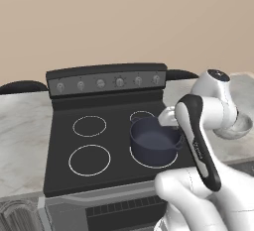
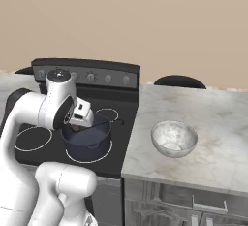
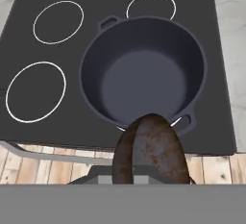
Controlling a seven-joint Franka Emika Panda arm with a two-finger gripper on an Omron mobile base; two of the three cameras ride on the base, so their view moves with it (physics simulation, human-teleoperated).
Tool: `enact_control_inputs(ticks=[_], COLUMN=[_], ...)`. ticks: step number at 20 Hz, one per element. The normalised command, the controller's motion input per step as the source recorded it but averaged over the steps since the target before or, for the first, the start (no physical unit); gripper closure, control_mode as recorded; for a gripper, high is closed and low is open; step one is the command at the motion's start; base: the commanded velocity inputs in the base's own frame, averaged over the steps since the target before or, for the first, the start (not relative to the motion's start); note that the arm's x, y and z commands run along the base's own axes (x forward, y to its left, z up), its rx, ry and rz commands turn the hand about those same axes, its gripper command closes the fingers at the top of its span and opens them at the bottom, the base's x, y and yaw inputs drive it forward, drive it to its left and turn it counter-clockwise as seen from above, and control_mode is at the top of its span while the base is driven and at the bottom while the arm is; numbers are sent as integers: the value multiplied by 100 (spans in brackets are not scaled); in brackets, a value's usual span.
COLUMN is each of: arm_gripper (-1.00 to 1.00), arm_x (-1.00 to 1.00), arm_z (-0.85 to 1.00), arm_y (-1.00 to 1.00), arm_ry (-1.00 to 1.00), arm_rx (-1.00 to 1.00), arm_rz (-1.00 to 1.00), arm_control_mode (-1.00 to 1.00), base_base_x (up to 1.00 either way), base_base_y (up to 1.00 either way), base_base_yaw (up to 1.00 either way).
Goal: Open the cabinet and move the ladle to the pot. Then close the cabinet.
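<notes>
Hand view looks down on one pot, dark blue-grey, with two small side handles, standing on the front burner nearest the counter. Four burner rings mark the stove: two lie bare, one peeks out beyond the pot, one is mostly covered by it. One ladle fills the bottom of this view, its brownish rusty bowl just over the pot's near rim; its handle is cut off below. The hand is closed narrowly on the ladle (its fingertips on either side of the bowl's wall). In the right base view, one silver bowl sits on the counter, well apart from the pot.
</notes>
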Motion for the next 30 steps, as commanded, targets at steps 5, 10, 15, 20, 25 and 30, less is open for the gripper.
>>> enact_control_inputs(ticks=[5, 10, 15, 20, 25, 30], arm_gripper=[100, 100, 100, 100, 100, 100], arm_x=[1, 22, 50, 41, 27, 24], arm_z=[-21, -6, -1, -27, -35, -29], arm_y=[12, 16, 7, 0, 0, 0], arm_ry=[-1, -1, 0, 0, 0, 0], arm_rx=[0, 0, 0, 0, 0, 0], arm_rz=[-4, -4, -3, 0, 0, 0], arm_control_mode=[-100, -100, -100, -100, -100, -100], base_base_x=[0, 0, 0, 0, 0, 0], base_base_y=[0, 0, 0, 0, 0, 0], base_base_yaw=[0, 0, 0, 0, 0, 0])
